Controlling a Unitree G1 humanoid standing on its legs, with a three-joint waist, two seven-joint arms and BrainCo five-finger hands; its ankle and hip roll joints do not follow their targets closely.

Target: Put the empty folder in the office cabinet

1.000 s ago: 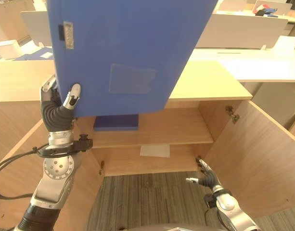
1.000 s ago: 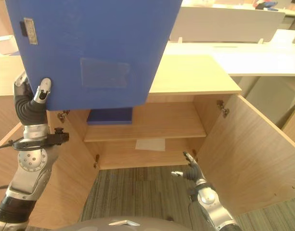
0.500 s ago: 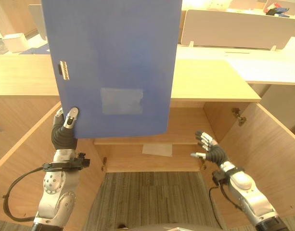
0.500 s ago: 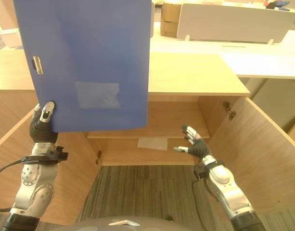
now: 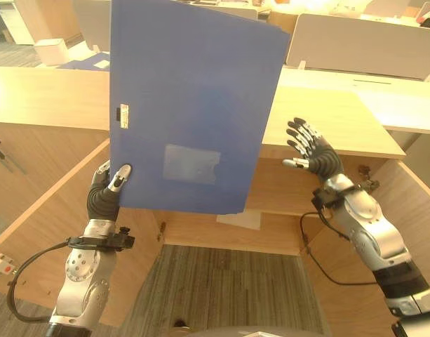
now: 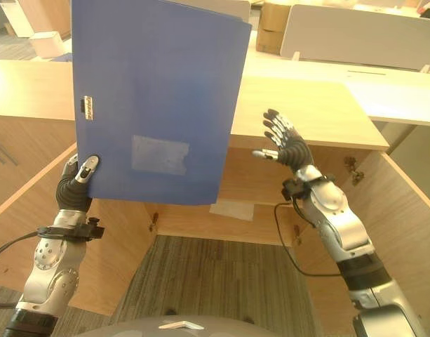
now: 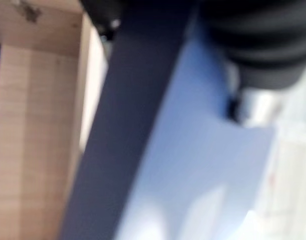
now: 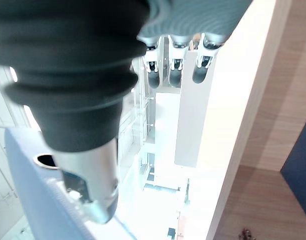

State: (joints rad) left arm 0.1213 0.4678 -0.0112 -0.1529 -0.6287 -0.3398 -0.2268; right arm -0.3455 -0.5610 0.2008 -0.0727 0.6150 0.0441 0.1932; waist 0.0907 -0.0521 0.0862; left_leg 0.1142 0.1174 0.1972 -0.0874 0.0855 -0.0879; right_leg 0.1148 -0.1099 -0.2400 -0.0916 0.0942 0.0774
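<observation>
You had the blue folder held upright in front of the open office cabinet, well above its shelf. The left robot hand was clamped on the folder's lower left corner, thumb pressed against the front face, the other fingers hidden behind the cover. The folder's long axis ran nearly vertical, its top tipped slightly to the robot's right, and the broad face was turned toward the head camera.

The right robot hand was raised with fingers spread and straight, holding nothing, just beside the folder's right edge but apart from it, over the front of the wooden worktop that tops the cabinet.

So the folder lay to the left of your free hand, and the cabinet opening sat below and behind the folder. I judged that the coming move turned on this: the folder had to drop and go in toward the shelf, and the right hand was near enough to steady its free edge.
</observation>
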